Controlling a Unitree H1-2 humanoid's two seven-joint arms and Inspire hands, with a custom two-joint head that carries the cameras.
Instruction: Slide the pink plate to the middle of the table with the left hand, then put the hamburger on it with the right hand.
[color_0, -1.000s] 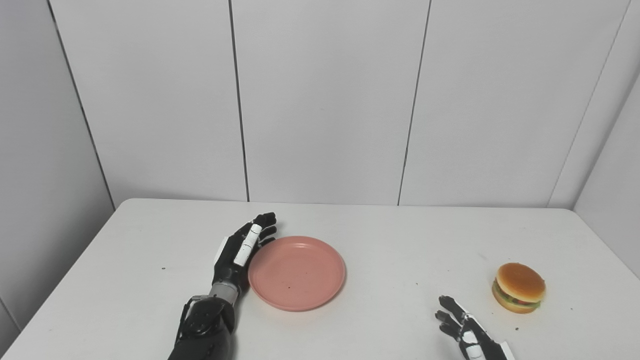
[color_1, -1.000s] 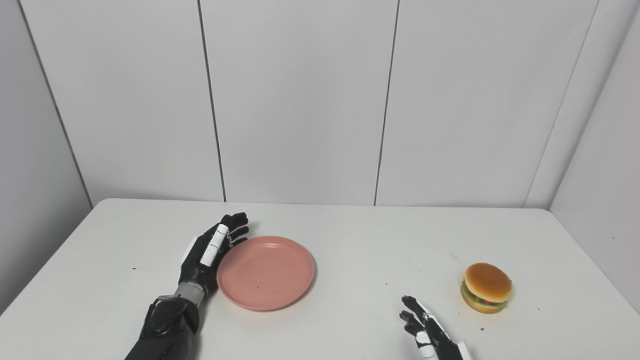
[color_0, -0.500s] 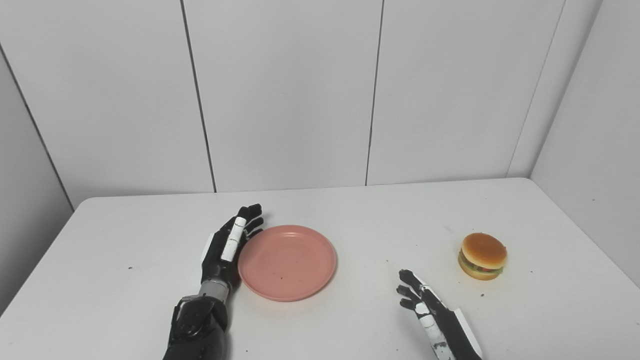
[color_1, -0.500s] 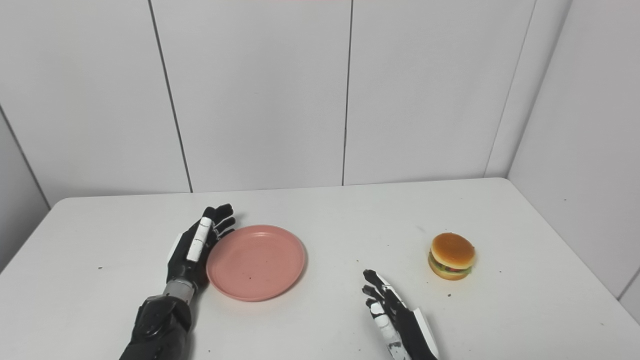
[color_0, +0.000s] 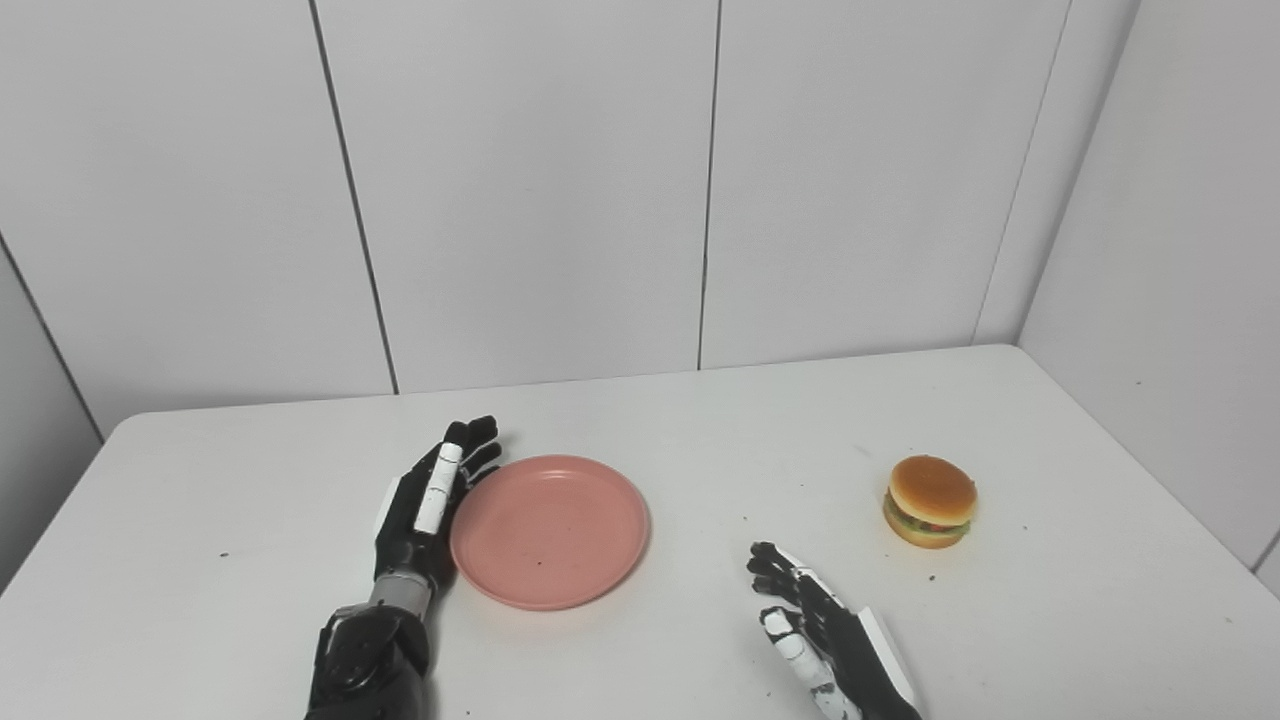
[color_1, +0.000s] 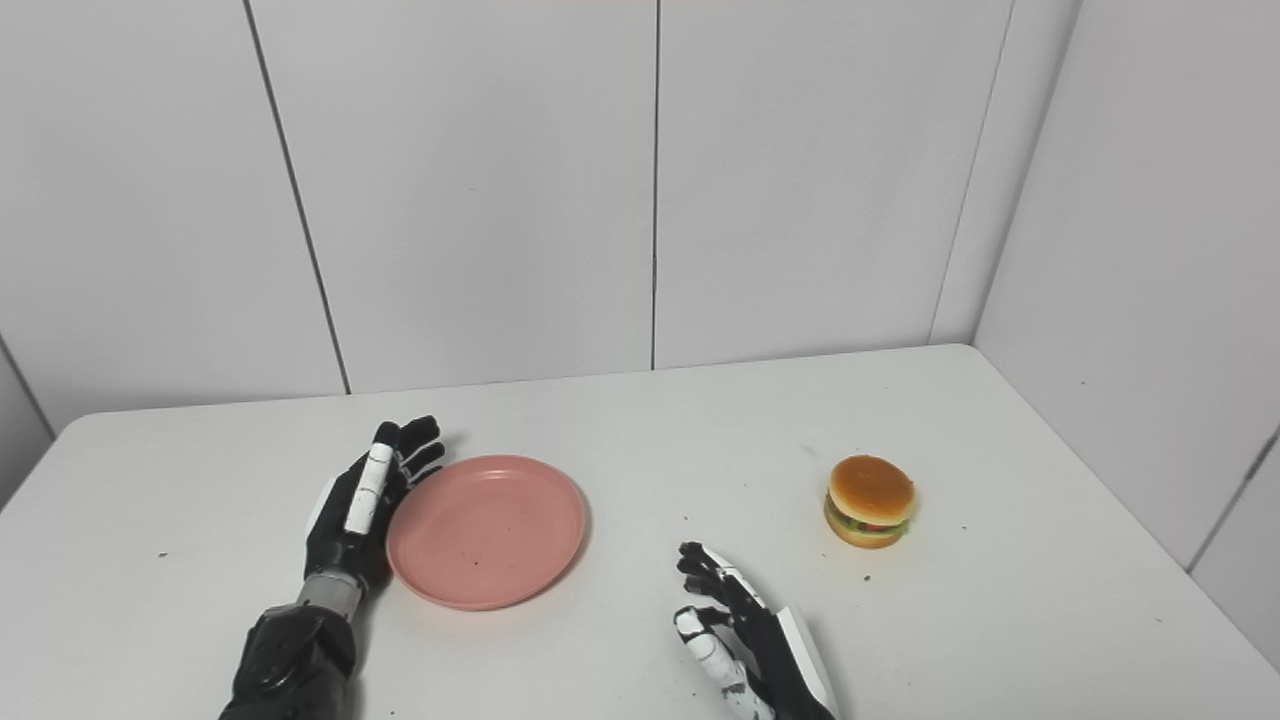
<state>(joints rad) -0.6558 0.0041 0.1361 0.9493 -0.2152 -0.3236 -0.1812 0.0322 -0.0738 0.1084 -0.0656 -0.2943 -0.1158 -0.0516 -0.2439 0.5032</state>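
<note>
A pink plate (color_0: 549, 529) lies flat on the white table (color_0: 700, 440), left of its middle. My left hand (color_0: 428, 498) is open, fingers straight, its edge against the plate's left rim. A hamburger (color_0: 930, 500) with a tan bun sits on the table at the right. My right hand (color_0: 820, 640) is open and empty near the front edge, to the left of and nearer me than the hamburger, well apart from it. In the right eye view the plate (color_1: 486, 530), hamburger (color_1: 869, 500), left hand (color_1: 362, 505) and right hand (color_1: 745, 640) stand the same way.
White panelled walls (color_0: 560, 190) close the back and the right side of the table. Bare table top lies between the plate and the hamburger. A few small dark specks dot the surface.
The camera has turned right, so the whole scene has shifted left in the picture. My right hand has come further into view. The plate and my left hand keep the same relation.
</note>
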